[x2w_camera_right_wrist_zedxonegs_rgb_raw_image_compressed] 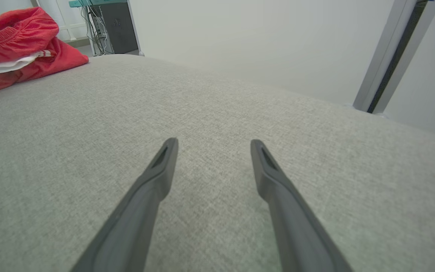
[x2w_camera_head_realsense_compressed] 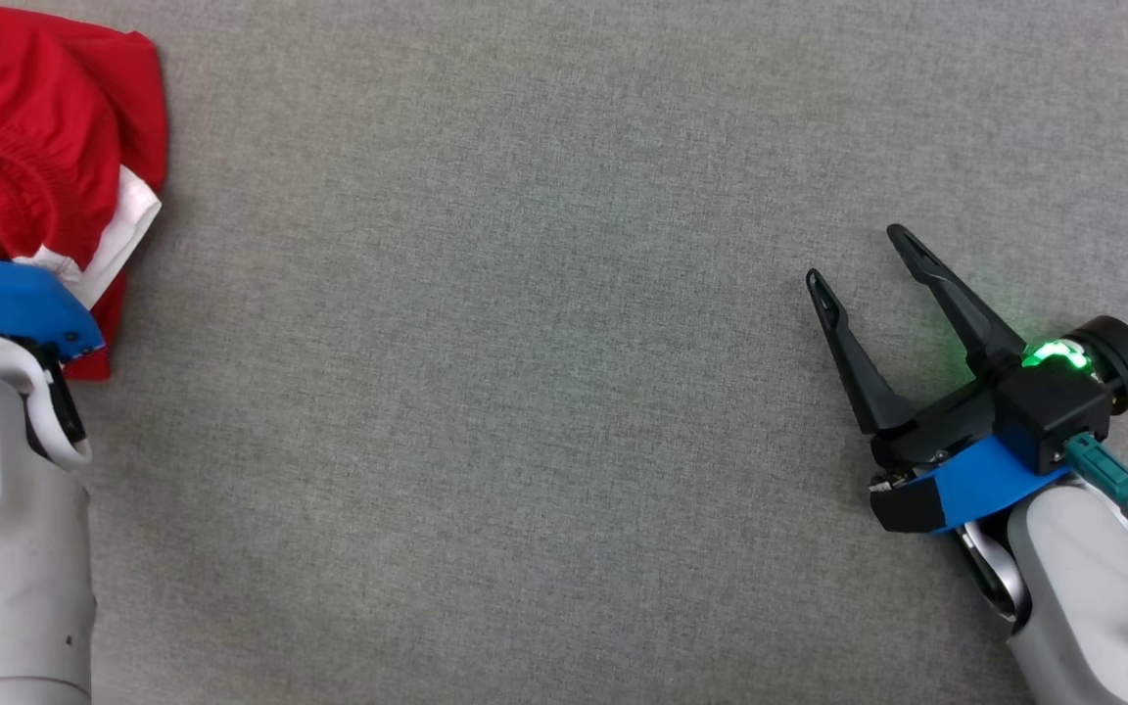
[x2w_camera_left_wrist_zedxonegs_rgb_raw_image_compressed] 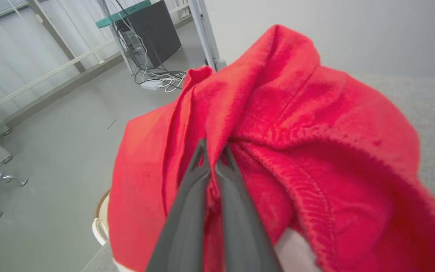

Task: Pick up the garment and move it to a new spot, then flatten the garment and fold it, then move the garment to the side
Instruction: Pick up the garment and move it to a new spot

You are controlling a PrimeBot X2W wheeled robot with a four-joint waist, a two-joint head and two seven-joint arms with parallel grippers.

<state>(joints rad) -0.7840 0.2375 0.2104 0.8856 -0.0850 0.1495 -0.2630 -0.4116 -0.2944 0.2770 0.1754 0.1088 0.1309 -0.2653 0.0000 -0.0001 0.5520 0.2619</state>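
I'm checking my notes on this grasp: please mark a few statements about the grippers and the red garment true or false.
1. The left gripper is shut on the red garment. True.
2. The right gripper holds the garment too. False: it is open, well apart from it, by the bare grey surface.
3. The garment lies flat and folded. False: it is bunched up.
4. The garment has white trim. True.

garment (x2w_camera_left_wrist_zedxonegs_rgb_raw_image_compressed: 315,151): fuzzy cloth | table (x2w_camera_head_realsense_compressed: 525,441): woven fabric | right gripper (x2w_camera_head_realsense_compressed: 855,255): matt, perhaps plastic
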